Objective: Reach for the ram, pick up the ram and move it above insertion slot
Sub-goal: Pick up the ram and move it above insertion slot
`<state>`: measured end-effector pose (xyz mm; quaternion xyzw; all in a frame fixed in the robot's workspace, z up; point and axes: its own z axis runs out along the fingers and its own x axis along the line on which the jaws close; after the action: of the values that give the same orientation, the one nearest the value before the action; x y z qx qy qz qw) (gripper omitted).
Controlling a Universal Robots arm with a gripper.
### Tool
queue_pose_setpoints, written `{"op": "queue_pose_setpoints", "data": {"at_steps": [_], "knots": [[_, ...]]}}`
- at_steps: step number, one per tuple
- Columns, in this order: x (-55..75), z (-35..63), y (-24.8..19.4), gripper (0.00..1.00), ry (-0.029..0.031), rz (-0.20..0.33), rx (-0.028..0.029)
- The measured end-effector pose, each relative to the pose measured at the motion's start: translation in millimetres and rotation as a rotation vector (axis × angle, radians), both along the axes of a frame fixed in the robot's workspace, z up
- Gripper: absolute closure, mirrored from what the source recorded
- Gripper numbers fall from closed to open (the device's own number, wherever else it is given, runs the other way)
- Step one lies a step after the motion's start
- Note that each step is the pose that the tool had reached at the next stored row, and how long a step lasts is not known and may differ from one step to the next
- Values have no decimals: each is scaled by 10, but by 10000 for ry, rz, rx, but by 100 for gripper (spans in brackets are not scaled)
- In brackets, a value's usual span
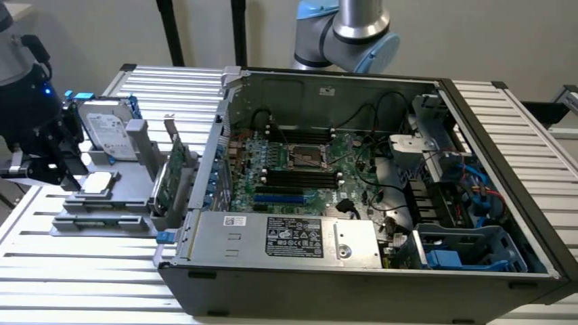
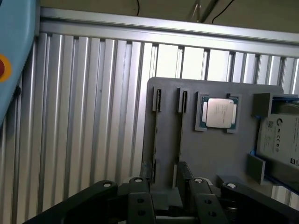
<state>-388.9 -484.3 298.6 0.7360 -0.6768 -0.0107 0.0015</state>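
Note:
My gripper (image 1: 63,172) hangs at the exterior view's far left, over the near end of a grey holder tray (image 1: 126,196). In the wrist view its black fingers (image 2: 140,203) stand apart, open, with nothing between them. Just beyond the gripper (image 2: 169,200) run the holder's (image 2: 219,154) two narrow slots (image 2: 156,135), which appear as thin dark lines. I cannot make out the ram as a green stick in either view. The open computer case (image 1: 505,223) shows black memory slots (image 1: 302,177) on its motherboard.
On the holder sit a processor chip (image 2: 218,113), a hard drive (image 2: 280,135) and an upright green expansion card with a metal bracket (image 1: 176,172). The ribbed metal table (image 1: 81,284) carries everything. A blue object with a red button (image 2: 14,46) lies off to one side.

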Motion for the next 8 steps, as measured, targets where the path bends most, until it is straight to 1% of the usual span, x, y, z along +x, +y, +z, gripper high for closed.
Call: {"op": "queue_pose_setpoints", "data": {"at_steps": [8], "knots": [[0, -144, -1, 64, 0, -26, 0]]}}
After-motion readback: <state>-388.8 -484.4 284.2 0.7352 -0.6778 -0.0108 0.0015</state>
